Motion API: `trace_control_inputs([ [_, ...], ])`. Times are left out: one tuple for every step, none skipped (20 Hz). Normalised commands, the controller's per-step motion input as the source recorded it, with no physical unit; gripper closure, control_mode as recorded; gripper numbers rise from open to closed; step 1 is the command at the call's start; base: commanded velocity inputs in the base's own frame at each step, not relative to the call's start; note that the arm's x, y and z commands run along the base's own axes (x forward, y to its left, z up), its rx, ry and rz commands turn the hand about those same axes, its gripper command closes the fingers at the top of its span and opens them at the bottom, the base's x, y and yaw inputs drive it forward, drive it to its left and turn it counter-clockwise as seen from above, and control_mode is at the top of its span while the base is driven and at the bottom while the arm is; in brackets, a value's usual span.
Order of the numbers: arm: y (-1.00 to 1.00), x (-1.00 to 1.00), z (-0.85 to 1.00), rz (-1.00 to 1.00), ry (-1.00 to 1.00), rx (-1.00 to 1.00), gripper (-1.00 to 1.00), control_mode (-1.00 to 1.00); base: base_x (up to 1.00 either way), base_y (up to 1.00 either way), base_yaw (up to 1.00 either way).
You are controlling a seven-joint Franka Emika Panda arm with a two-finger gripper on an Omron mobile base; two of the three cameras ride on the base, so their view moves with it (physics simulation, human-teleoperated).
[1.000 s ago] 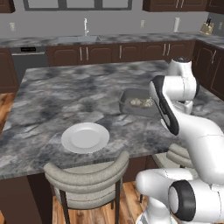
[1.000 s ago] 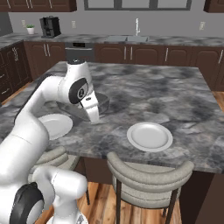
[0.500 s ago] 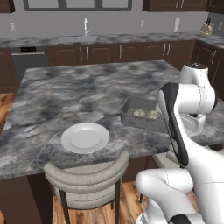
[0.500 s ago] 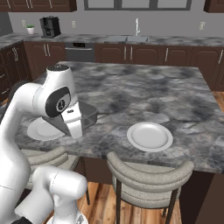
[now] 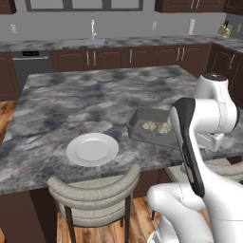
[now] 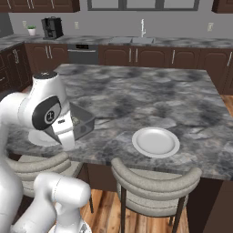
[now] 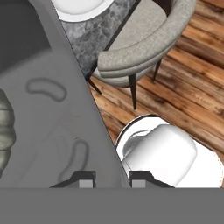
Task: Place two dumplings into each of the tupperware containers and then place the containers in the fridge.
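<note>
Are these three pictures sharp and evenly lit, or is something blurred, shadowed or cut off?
Left base view: even, flat light, no glare; the dark grey container and its dumplings look soft. Right base view: the arm hides most of the container. Hand view: rolled, so the chair hangs from the top; the container wall is close and featureless, with the claw at its rim.

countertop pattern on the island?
Mottled grey marble with dark and pale veining; the island countertop shows best in the right base view.

The grey marble island counter (image 5: 71, 104) carries a round white plate (image 5: 92, 149), seemingly bare.
</note>
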Motion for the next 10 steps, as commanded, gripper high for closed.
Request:
trace_control_inputs([
  [0.0, -0.23, 0.19, 0.01, 0.0, 0.0, 1.0, -1.0, 0.0, 0.0, 0.0],
  [0.0, -0.24, 0.18, 0.0, 0.0, 0.0, 1.0, -1.0, 0.0, 0.0, 0.0],
  [0.0, -0.38, 0.24, 0.0, 0.0, 0.0, 1.0, -1.0, 0.0, 0.0, 0.0],
  [0.0, -0.39, 0.2, 0.02, 0.0, 0.0, 1.0, -1.0, 0.0, 0.0, 0.0],
  [0.0, -0.37, 0.25, 0.0, 0.0, 0.0, 1.0, -1.0, 0.0, 0.0, 0.0],
  [0.0, -0.38, 0.33, 0.0, 0.0, 0.01, 1.0, -1.0, 0.0, 0.0, 0.0],
  [-0.03, -0.37, 0.34, 0.0, -0.01, 0.03, 1.0, -1.0, 0.0, 0.0, 0.0],
  [0.0, -0.31, 0.19, 0.0, -0.02, 0.05, 1.0, -1.0, 0.0, 0.0, 0.0],
  [0.0, -0.19, 0.19, 0.0, -0.05, 0.01, 1.0, -1.0, 0.0, 0.0, 0.0],
  [0.0, -0.11, 0.22, 0.0, -0.02, 0.0, 1.0, -1.0, 0.0, 0.0, 0.0],
])
